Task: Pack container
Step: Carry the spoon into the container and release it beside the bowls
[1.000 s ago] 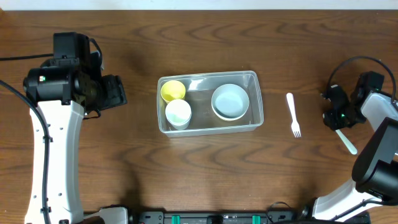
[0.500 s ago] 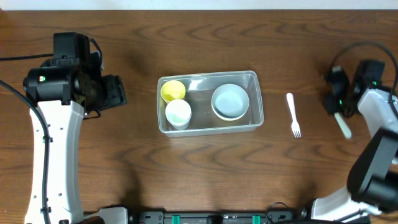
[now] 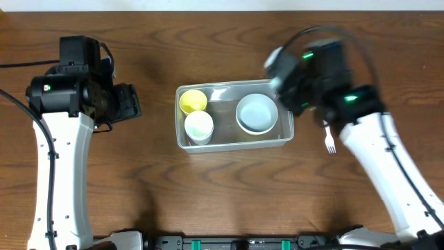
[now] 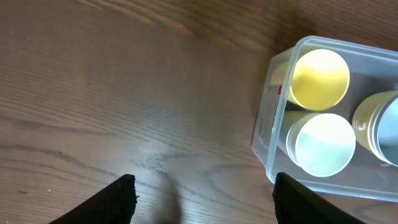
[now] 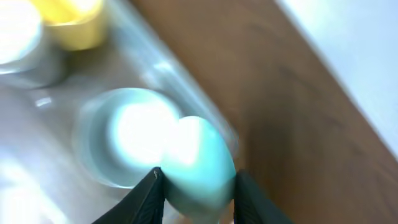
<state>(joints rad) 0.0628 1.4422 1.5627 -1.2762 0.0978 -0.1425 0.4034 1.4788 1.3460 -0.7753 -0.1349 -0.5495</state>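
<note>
While the right arm hangs over the container's (image 3: 232,144) right end, the left arm sits aside.
Jaws of the right gripper (image 5: 196,190) are clamped on a pale, rounded spoon-like piece (image 5: 199,155) (too blurred to name surely), held above the white bowl (image 3: 257,113), presumably for dropping inside. The container sits mid-bench (image 3: 139,194), with a yellow cup (image 3: 193,101) and a white cup (image 3: 199,126) filling its left end. A fork (image 3: 330,142) lies just right of it, not yet packed. The left gripper (image 4: 202,196) is spread wide and empty, left of the container — likely parked out of the way.
</note>
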